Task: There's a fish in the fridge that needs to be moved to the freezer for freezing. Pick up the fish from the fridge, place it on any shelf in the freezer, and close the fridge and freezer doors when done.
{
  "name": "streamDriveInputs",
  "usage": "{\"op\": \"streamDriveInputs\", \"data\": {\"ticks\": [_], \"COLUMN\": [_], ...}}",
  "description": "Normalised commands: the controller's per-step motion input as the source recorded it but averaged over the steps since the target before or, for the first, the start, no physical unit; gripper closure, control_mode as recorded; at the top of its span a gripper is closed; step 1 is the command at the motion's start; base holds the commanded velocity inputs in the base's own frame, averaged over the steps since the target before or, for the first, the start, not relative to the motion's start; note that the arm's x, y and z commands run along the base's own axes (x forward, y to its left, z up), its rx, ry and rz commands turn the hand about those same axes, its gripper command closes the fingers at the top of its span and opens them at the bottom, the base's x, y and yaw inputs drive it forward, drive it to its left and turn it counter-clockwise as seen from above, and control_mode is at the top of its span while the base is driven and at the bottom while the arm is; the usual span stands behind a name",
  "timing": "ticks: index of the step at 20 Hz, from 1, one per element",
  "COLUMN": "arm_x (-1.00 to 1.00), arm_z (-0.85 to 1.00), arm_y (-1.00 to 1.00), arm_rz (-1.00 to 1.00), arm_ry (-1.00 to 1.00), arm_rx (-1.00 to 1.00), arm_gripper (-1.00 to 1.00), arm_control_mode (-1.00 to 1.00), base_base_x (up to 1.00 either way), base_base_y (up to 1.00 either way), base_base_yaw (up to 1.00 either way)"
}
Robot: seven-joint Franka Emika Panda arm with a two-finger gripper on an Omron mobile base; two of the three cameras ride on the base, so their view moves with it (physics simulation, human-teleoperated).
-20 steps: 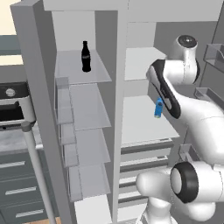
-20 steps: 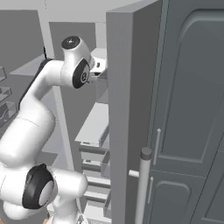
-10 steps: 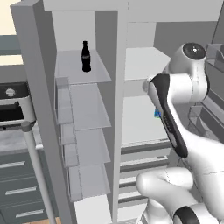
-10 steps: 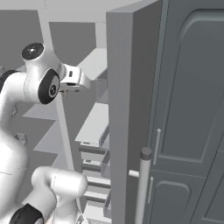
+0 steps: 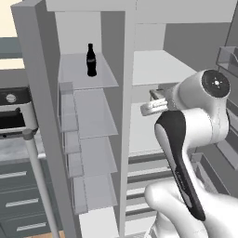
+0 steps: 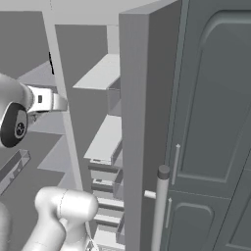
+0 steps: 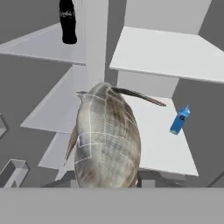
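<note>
One fish [image 7: 107, 138], grey-brown and scaled, hangs close before the hand camera, head down and tail fin up, in front of the upright divider [image 7: 96, 41] that parts the two open compartments. The gripper [image 7: 107, 181] has its fingertips hidden behind the fish's body, so it appears to be pinching the fish, though the contact itself cannot be seen. In the left base view the white arm [image 5: 186, 139] reaches toward the right compartment, level with its middle shelf. One dark cola bottle [image 5: 91, 60] stands upright on the front half of the top glass shelf [image 5: 83, 74] in the left compartment; four glass shelves can be counted there. One small blue bottle [image 7: 179, 119] stands on the white shelf [image 7: 155, 144] of the right compartment, near its right edge, well apart from the fish. Two doors stand open: the left door [image 5: 35, 116] and the right door [image 6: 142, 127], each with one vertical bar handle [image 6: 161, 208].
</note>
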Motion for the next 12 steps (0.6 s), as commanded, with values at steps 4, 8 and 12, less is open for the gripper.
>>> {"op": "streamDriveInputs", "data": {"ticks": [4,8,12], "arm_x": [0.0,-0.02,0.05], "arm_z": [0.37,0.03,-0.29], "arm_y": [0.3,0.11,0.39], "arm_rz": [0.24,0.21,0.16], "arm_ry": [0.0,0.0,0.0], "arm_rx": [0.04,0.0,0.01], "arm_gripper": [1.0,1.0,1.0], "arm_control_mode": [-1.0,-1.0,-1.0], "base_base_x": [0.0,0.0,0.0], "base_base_y": [0.0,0.0,0.0], "base_base_yaw": [0.0,0.0,0.0]}}
